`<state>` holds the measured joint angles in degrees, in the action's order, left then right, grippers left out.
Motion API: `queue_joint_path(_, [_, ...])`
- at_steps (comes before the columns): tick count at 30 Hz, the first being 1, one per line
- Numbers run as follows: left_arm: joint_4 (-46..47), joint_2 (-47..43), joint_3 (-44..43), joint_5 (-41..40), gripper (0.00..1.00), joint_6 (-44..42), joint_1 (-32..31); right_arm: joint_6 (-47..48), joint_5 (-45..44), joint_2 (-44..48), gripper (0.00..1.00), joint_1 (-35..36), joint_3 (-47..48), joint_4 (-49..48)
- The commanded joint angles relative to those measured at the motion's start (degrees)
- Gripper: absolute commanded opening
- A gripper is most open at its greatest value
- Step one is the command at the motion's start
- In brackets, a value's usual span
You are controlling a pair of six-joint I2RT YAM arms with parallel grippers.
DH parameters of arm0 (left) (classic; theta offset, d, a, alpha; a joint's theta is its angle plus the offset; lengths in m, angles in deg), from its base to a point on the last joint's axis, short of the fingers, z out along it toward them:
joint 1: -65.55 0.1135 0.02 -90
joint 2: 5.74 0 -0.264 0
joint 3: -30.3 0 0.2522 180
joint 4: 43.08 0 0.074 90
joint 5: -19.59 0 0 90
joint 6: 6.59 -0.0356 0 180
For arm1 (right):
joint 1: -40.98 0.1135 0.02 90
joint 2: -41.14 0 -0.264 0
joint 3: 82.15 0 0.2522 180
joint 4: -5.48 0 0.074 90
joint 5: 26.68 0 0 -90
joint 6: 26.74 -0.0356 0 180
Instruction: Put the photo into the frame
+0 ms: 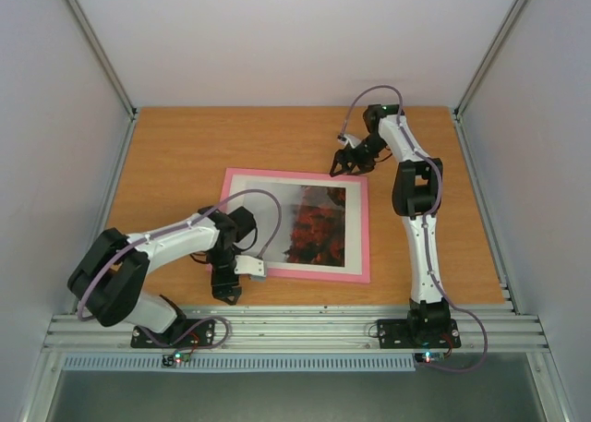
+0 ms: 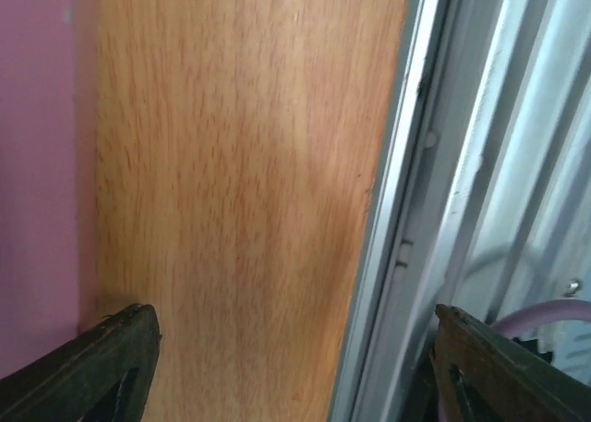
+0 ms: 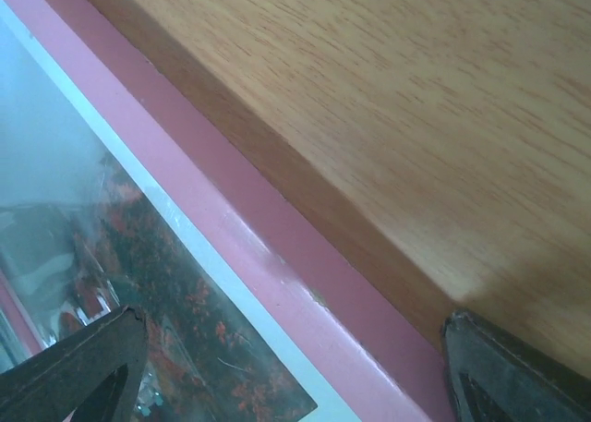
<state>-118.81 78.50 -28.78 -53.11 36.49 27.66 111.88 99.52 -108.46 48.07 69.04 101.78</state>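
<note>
1 frame (image 3: 277, 260) under R end effector (image 1: 342, 170)

No text, label, brand, number or sign can be read in any view. None is made out on the frame (image 1: 363, 228), the photo (image 1: 314, 223) or the table (image 1: 185, 145).

frame (image 1: 295, 173): pink rim, lying flat | photo (image 1: 319, 223): red trees, inside frame

Wooden table (image 1: 185, 154), aluminium rail (image 1: 295, 328), white enclosure walls (image 1: 295, 34)
</note>
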Motion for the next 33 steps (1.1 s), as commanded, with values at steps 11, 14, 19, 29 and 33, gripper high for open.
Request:
queue_joint_path(11, [18.8, -3.9, 4.7, -17.0, 0.83, 7.0, 0.8, 0.4, -1.5, 2.8, 0.87, -1.1, -8.1, 4.0])
queue_joint_path(14, [20.1, -2.2, 2.1, -17.1, 0.83, 8.8, 5.5, 2.6, -0.2, 5.8, 0.87, -2.2, -13.1, 4.0])
queue_joint_path(19, [21.4, 2.7, -3.2, -16.8, 0.83, 10.9, 9.8, 5.9, 1.4, 9.8, 0.88, -3.0, -20.4, 5.3])
queue_joint_path(29, [25.6, 14.8, -12.5, -17.5, 0.83, 17.6, 14.5, 15.0, 3.9, 19.9, 0.87, -3.0, -38.3, 8.6])
queue_joint_path(33, [27.0, 16.5, -14.1, -15.1, 0.83, 16.3, 14.8, 18.1, 3.4, 23.3, 0.87, -2.9, -44.4, 8.9])
